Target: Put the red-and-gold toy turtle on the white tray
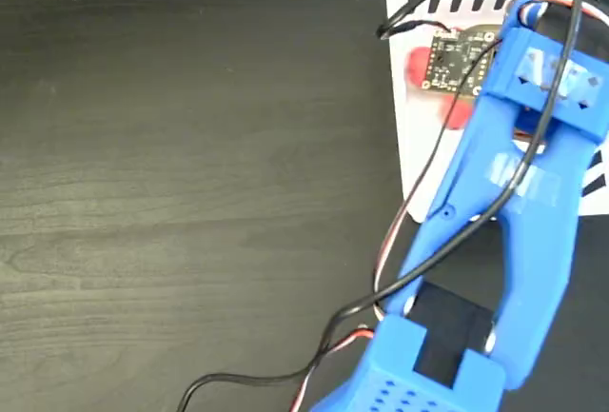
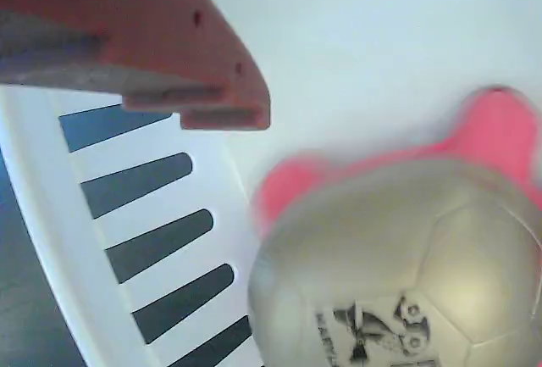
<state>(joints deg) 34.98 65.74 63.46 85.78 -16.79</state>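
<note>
gripper (image 2: 182,96) over gold-shelled, red-limbed turtle (image 2: 398,265)

In the fixed view, the dark table (image 1: 190,193) is lying unobstructed from 7 through 11 o'clock. The white tray (image 1: 419,160) at 2 o'clock is being covered by the blue arm (image 1: 519,203) and its trailing cables (image 1: 400,241). In the wrist view, the tray's 4 o'clock quarter is being occupied by the red-and-gold toy turtle (image 2: 398,265); bare white surface is showing toward 1 o'clock.
</note>
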